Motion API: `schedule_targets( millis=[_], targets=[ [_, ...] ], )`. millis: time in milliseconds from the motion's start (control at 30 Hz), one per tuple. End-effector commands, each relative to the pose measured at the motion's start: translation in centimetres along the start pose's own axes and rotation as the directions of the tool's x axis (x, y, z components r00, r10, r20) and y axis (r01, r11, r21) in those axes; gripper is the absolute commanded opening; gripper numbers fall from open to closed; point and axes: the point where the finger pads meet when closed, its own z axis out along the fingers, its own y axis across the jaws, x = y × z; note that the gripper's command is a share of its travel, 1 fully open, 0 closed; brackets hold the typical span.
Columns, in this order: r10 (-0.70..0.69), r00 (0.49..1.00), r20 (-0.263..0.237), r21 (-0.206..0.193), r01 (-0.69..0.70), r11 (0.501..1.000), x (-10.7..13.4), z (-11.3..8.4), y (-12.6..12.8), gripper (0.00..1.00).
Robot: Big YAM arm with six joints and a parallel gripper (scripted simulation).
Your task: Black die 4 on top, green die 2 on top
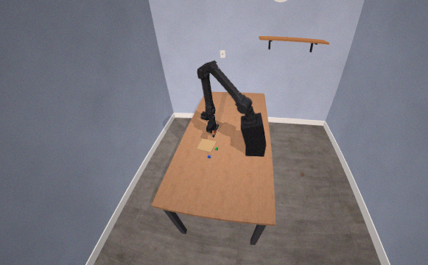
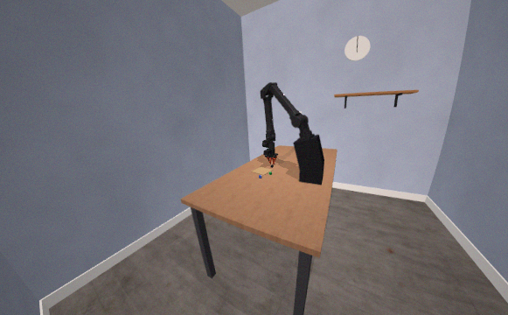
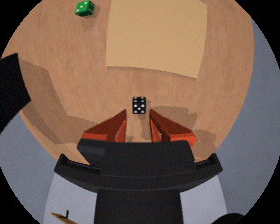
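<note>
The black die (image 1: pixel 214 136) (image 2: pixel 272 166) (image 3: pixel 139 105) is on the bare table just off the mat's far edge. Its white pips show in the wrist view, but are too small to read surely. My gripper (image 1: pixel 214 133) (image 2: pixel 272 164) (image 3: pixel 138 113) is partly open and empty, pointing down close above the black die. The green die (image 1: pixel 216 149) (image 2: pixel 270 173) (image 3: pixel 84 8) is on the table off the mat's side; its number is unclear. The blue die (image 1: pixel 209 157) (image 2: pixel 260 177) is off the mat's near edge, out of the wrist view. The tan mat (image 1: pixel 206 145) (image 2: pixel 261 171) (image 3: pixel 156 40) lies flat.
The wooden table (image 1: pixel 214 191) (image 2: pixel 254 201) bears everything. The arm's black base block (image 1: pixel 254 138) (image 2: pixel 310 162) stands at its right side, right of the dice. A wall shelf (image 1: pixel 295 39) (image 2: pixel 376 94) hangs far behind.
</note>
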Motion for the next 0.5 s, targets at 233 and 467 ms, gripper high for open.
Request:
schedule_targets(
  millis=[233,467],
  targets=[
    [0.004,1.0,-0.003,0.021,-0.004,1.0,-0.07,0.2,-0.79,0.33],
    [0.005,1.0,-0.001,0.014,-0.005,1.0,-0.11,0.25,-0.61,0.33]
  ],
)
